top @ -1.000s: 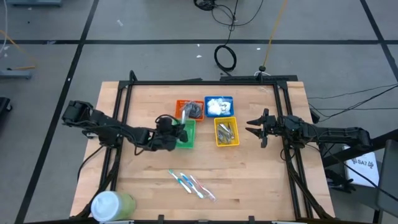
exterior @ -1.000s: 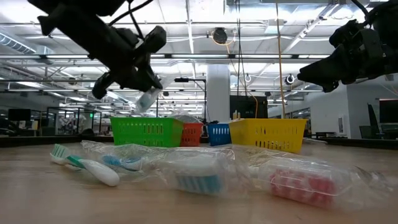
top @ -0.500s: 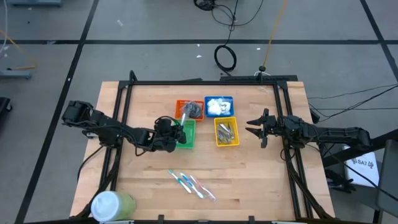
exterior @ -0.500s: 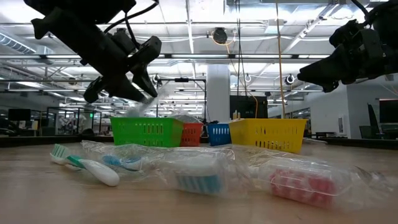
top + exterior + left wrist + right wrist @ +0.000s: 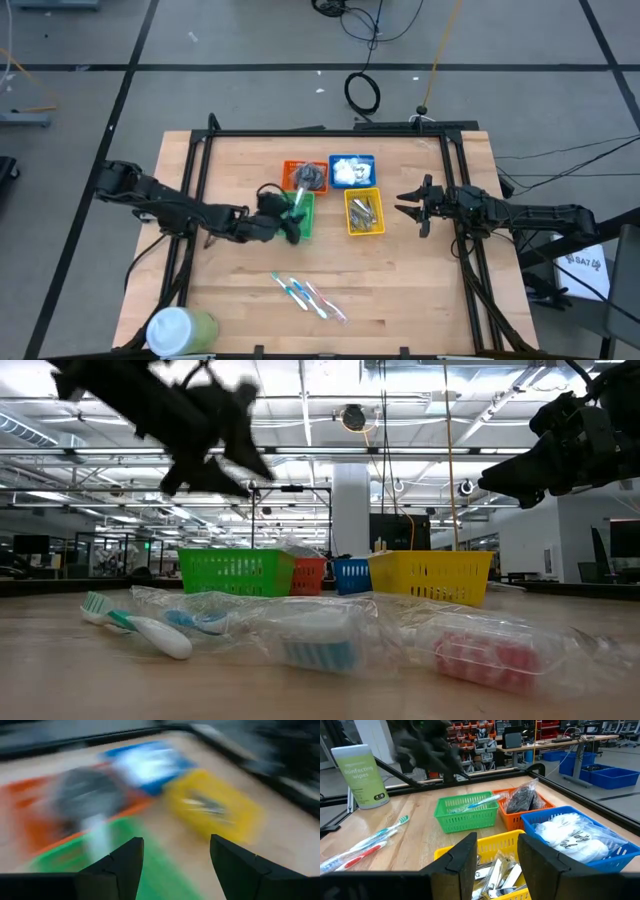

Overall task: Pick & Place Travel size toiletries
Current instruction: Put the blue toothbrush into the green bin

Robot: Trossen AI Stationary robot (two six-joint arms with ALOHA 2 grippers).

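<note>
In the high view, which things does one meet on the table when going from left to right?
Wipes tub → left gripper → toothbrushes → yellow basket → right gripper.

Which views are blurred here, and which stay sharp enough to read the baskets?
Left wrist view: heavy motion smear; green basket and yellow basket are mere colour patches. Low view: left gripper blurred, near toothbrushes soft. Right wrist view: sharp, toothbrush readable in the green basket. High view: sharp.
</note>
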